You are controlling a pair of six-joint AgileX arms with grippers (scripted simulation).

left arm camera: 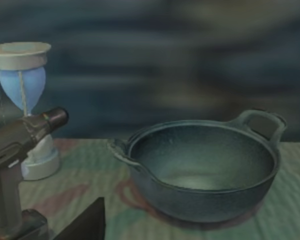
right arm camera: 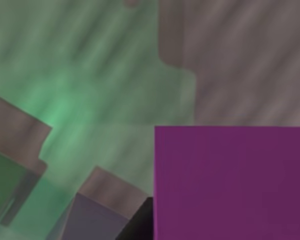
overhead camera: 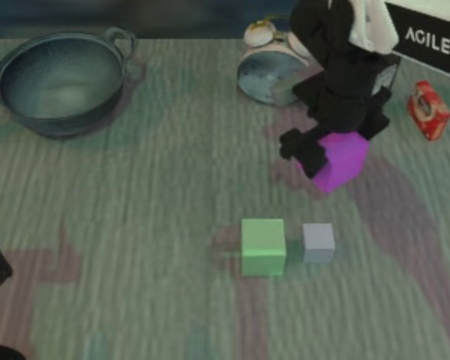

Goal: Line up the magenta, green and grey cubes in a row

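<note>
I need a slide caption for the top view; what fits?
Right gripper holds the magenta cube behind the green cube and grey cube, already side by side.

— What sort of place is this?
— A rendered test bench, it seems: a table (overhead camera: pixel 135 225) with a blotchy green and mauve patterned top, a blurred dark backdrop.
— What shows it?
— Unrelated props: an iron pot (overhead camera: pixel 60 79), an hourglass (left arm camera: pixel 25 100), matte cubes (overhead camera: pixel 263 246).
</note>
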